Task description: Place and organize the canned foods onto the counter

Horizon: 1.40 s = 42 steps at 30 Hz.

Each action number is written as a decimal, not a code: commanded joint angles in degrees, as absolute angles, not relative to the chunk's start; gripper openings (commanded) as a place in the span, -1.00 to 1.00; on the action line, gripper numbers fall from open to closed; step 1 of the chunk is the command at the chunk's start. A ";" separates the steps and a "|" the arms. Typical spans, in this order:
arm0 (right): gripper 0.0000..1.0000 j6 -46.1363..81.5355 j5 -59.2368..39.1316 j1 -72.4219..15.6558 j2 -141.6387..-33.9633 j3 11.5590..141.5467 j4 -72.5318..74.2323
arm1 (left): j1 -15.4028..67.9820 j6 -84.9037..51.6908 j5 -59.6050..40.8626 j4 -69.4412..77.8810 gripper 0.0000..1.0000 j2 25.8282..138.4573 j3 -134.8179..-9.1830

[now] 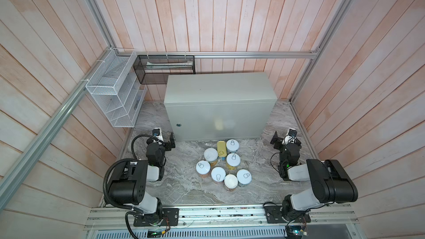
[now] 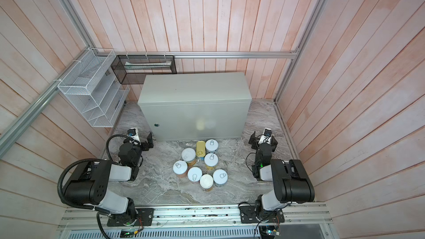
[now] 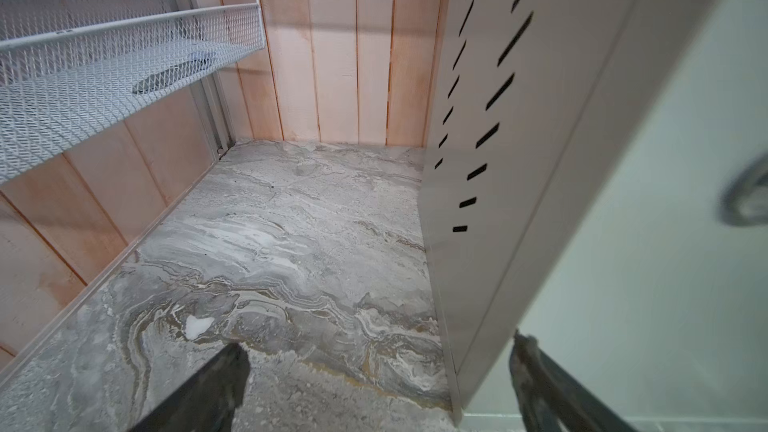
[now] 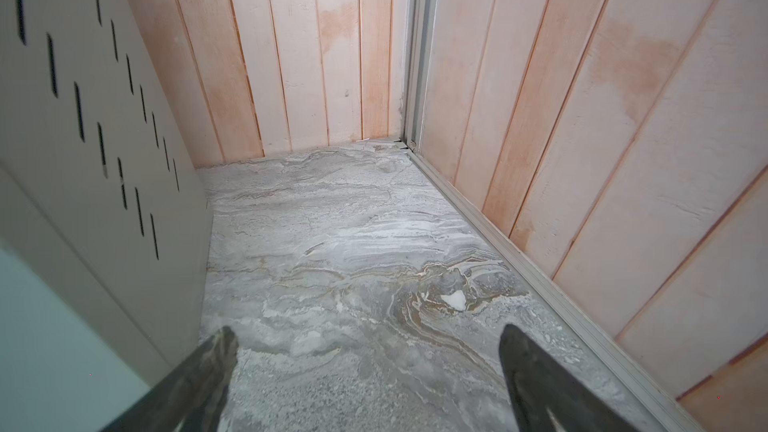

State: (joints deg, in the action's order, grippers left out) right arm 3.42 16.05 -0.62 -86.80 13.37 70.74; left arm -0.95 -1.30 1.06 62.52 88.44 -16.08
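The left gripper (image 3: 380,344) has its jaws wide apart with nothing between them. Its wrist view shows two dark, scuffed fingers (image 3: 216,384) low over bare stone (image 3: 291,243), one of them in front of the counter's (image 3: 623,284) pale front face at its corner. The right gripper (image 4: 368,334) is likewise spread and empty, low over the stone by the counter's other end.

Only the wrist views show the counter's side walls, each punched with rows of narrow dark slots (image 3: 478,139). The left wrist view also catches the round lock (image 3: 748,197), blurred, and the white basket (image 3: 104,76) from below, with a dark shape in it that cannot be made out.

In both top views each arm is folded, its black elbow raised above the base rail and its forearm reaching toward the counter.

The cans (image 1: 233,158) appear only in the top views. Seven short cylinders stand upright in a tight cluster on the marbled grey stone, just in front of the counter's front face, between the grippers and well apart from both. Five have silver pull-tab lids and two have plain white ones. The gold tin (image 1: 222,149) stands upright among the rear cans.

The counter is a plain grey metal box with a flat top. A black basket (image 1: 164,65) of fine mesh hangs on the plank wall behind it.
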 commanded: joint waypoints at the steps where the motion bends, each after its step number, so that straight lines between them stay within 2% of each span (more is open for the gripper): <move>1: 0.96 4.07 16.90 -0.80 -87.36 12.81 71.99 | -0.82 -1.09 0.88 63.19 1.00 88.39 -16.70; 33: 0.96 4.40 15.30 0.04 -87.19 12.83 71.54 | -0.88 -1.01 0.55 63.65 1.00 88.33 -16.60; 34: 0.96 4.38 15.44 0.00 -87.10 12.83 71.38 | -0.86 -0.50 -0.25 62.99 1.00 87.52 -17.25; 38: 0.95 5.54 18.42 -0.05 -86.34 12.50 70.91 | 0.19 -0.28 -1.06 37.28 1.00 80.69 -27.91; 42: 0.95 4.06 17.90 -0.79 -86.07 13.15 70.01 | 3.99 -2.13 5.39 36.56 1.00 75.97 -27.53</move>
